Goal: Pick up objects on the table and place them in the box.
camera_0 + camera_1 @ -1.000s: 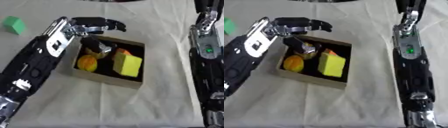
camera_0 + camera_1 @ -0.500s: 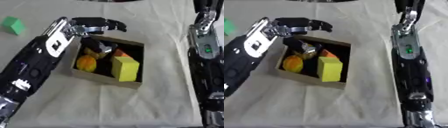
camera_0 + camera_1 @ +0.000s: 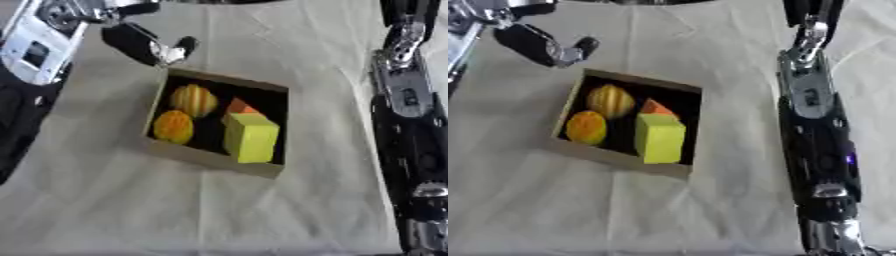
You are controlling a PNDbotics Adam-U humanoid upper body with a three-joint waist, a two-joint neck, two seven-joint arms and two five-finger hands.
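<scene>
At the far left the robot's left hand (image 3: 144, 42) hangs just beyond the far left corner of the shallow brown cardboard box (image 3: 210, 157), its dark fingers curled inward with nothing visibly between them, so a drop looks finished. The box rests on the cream cloth-covered table (image 3: 131, 210) and holds a striped yellow-orange ball (image 3: 193, 99), a rounder orange fruit-like ball (image 3: 172, 127), an orange wedge-shaped piece (image 3: 238, 106) and a tall yellow block (image 3: 251, 137) leaning at the right side. No loose object shows on the cloth, so the next move probably calls for finding another piece out of view. At the right the right arm (image 3: 407, 105) lies stretched along the table's edge; its hand is partly visible.
</scene>
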